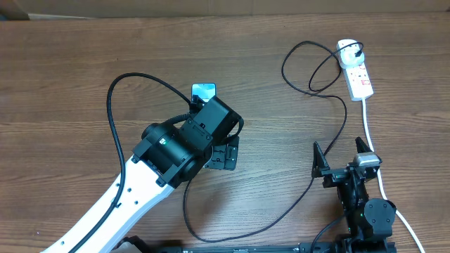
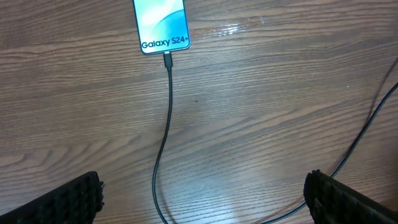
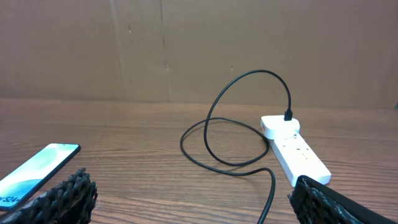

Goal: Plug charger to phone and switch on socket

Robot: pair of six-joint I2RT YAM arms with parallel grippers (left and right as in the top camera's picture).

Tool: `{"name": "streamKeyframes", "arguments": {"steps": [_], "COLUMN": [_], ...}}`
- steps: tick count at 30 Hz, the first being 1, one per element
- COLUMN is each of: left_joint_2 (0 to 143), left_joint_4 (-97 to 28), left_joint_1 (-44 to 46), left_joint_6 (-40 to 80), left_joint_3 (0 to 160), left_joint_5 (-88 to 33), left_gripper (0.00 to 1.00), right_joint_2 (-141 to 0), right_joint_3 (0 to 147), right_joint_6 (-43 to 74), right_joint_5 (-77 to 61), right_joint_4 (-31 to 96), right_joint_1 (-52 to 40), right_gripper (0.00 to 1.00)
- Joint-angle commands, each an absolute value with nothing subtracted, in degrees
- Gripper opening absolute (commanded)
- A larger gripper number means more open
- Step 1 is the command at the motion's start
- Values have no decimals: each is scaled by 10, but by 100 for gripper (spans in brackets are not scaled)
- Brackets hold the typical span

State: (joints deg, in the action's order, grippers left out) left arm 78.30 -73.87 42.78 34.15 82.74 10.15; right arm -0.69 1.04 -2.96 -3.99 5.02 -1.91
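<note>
Ok, charger (image 2: 166, 124) tip's in the phone (image 2: 161, 25), plug's in the socket (image 3: 292, 149). L gripper (image 2: 202, 183) wide open, empty; R gripper (image 3: 189, 186) wide open, empty too.

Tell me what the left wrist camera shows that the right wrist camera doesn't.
Left wrist only: the charger tip meeting the bottom edge of the phone, apparently plugged in. Right wrist only: the socket with the black plug in its far end. Both: phone, charger cable, wooden table.

Wood table (image 1: 63, 77) bears phone (image 2: 160, 25), socket (image 1: 357, 74) and charger (image 2: 170, 99), seemingly joining both
</note>
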Motion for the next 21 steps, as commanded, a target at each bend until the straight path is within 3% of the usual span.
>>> {"name": "streamKeyframes", "arguments": {"steps": [1,7,12,21], "left_joint_2": [786,786,784,676], "left_joint_4": [-745,-695,-614,-486], "left_joint_1": [431,430,426,330], "left_joint_6": [313,303,198,177], "left_joint_3": [825,819,797,641], "left_joint_5": [122,109,82,-9], "left_gripper": [100,100,100,100], "right_joint_2": [-2,-2,-2,-2], "right_joint_3": [4,4,4,4], "right_joint_6": [-31,-31,-31,-31], "right_joint_5": [-30,-30,-30,-30], "right_joint_4": [46,46,46,46], "right_joint_1": [-22,-22,-22,-22], "right_gripper": [100,100,100,100]}}
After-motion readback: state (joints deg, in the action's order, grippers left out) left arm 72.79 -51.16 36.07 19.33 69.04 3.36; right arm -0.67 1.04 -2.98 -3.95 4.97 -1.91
